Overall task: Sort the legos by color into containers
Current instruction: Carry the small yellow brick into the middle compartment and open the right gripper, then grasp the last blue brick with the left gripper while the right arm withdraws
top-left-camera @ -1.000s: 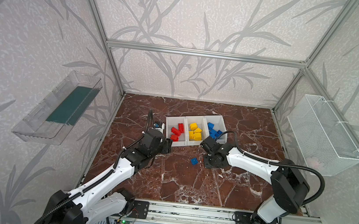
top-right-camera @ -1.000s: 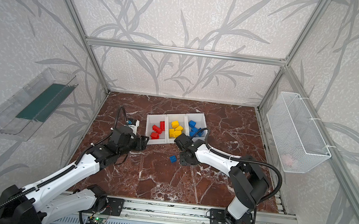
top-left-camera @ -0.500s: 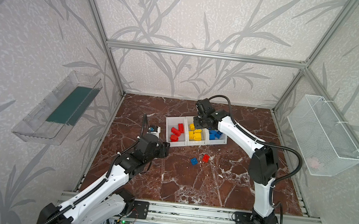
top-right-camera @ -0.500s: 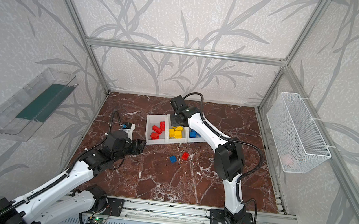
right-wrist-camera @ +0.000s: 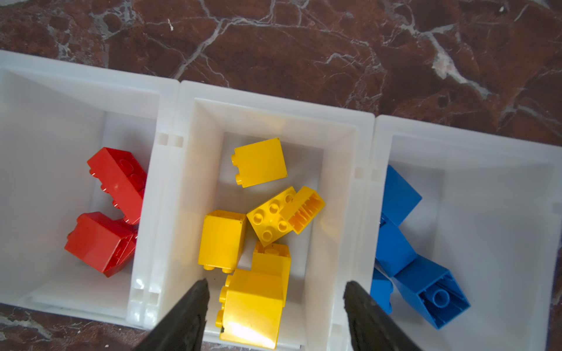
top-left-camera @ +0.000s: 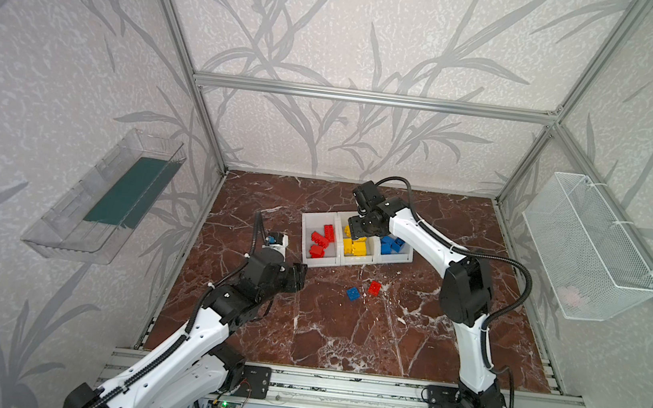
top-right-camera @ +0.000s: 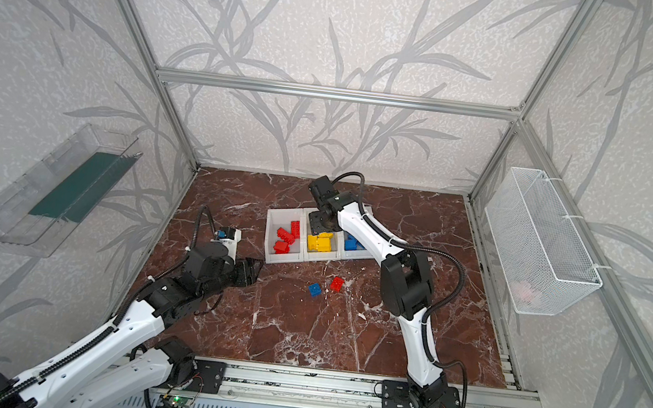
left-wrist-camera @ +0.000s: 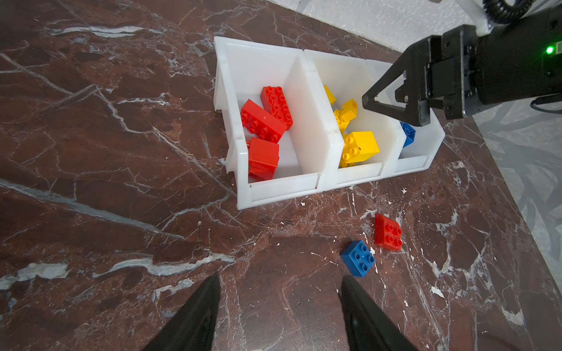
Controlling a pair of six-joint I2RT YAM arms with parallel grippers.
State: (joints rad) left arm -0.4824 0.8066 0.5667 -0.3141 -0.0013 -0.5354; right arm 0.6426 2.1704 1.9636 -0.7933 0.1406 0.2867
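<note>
As left gripper [left-wrist-camera: 279, 278] and right gripper [right-wrist-camera: 275, 282] gape empty, containers [right-wrist-camera: 267, 104] hold colour-sorted legos [right-wrist-camera: 260, 161]

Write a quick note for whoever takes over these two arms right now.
Left pincer: open, empty, over the table, facing the white bins.
Right pincer: open, empty, above the middle bin.
Done: red bricks, yellow bricks and blue bricks each in their own bin.
Left to do: one red brick and one blue brick lie close together on the table before the bins.
</note>
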